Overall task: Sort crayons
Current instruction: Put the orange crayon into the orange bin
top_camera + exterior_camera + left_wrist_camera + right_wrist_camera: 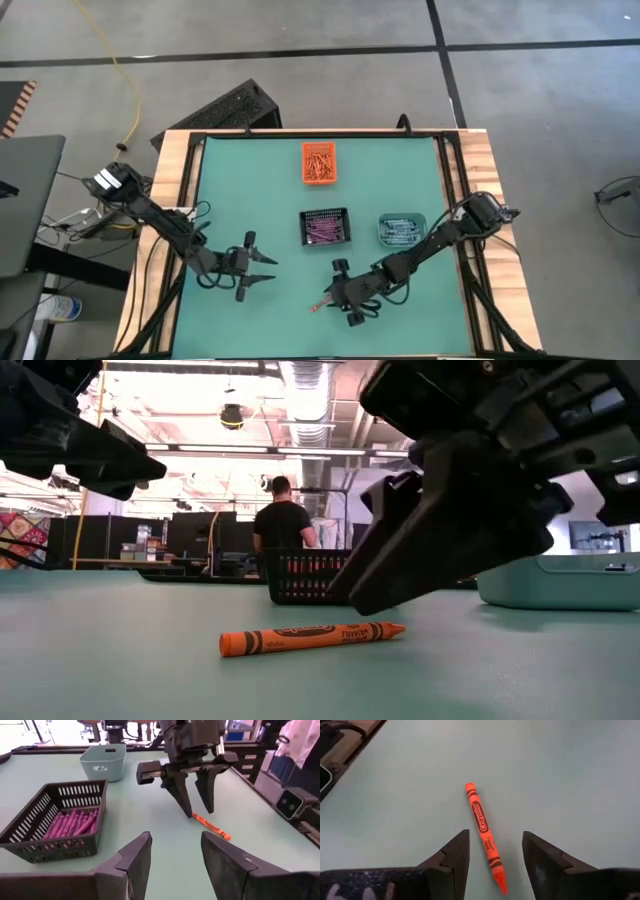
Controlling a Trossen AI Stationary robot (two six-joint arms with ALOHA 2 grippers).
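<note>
One orange crayon (484,832) lies flat on the green table, near its front edge (322,303). My right gripper (495,845) is open just above it, one finger on each side of the crayon's near half, touching nothing that I can see. My left gripper (268,270) hovers open to the left, pointing toward the crayon (211,826), with nothing between its fingers (176,850). More crayons lie in three bins: orange ones in the orange bin (319,163), purple ones in the black mesh bin (55,820), bluish ones in the teal bin (402,230).
The black mesh bin (325,228) and teal bin (103,762) stand just beyond the grippers; the orange bin sits at the far edge. A wooden frame (175,190) borders the table. Bare green mat lies to the left and near side. A person (282,525) stands in the room behind.
</note>
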